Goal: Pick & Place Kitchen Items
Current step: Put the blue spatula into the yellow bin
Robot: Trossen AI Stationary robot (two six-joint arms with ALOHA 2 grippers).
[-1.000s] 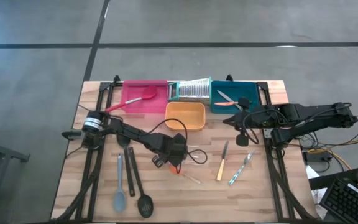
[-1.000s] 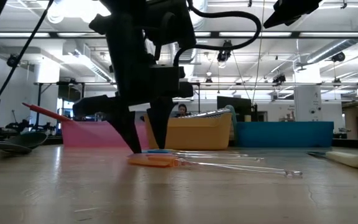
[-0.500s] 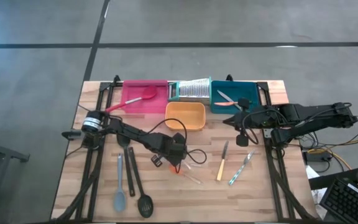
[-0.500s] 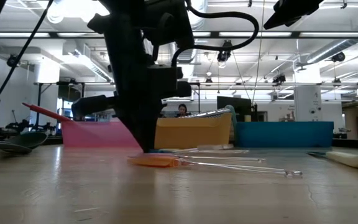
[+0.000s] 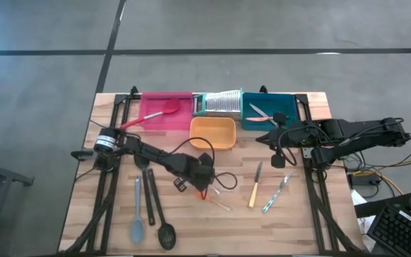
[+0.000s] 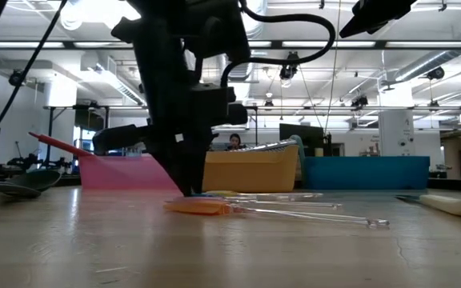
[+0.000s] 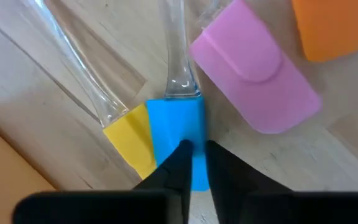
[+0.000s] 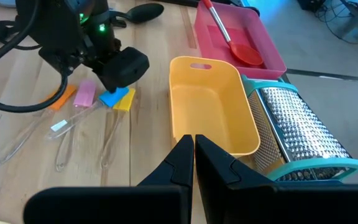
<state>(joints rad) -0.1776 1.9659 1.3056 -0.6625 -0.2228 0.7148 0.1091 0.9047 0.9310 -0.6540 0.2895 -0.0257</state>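
Pinching the blue piece [image 7: 178,140] — left hand [image 7: 194,163] down on the table; right hand [image 8: 194,149] clenched, empty.

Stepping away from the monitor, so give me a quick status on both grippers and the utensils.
Left gripper down, closed on blue scraper. Right gripper shut, empty, waiting near orange tray. Yellow scraper and pink scraper crowd alongside.

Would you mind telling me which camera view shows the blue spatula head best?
The left wrist view: the blue spatula head is near its centre, pinched by the left claw. The right wrist view shows it small, the low view edge-on, the high view hardly.
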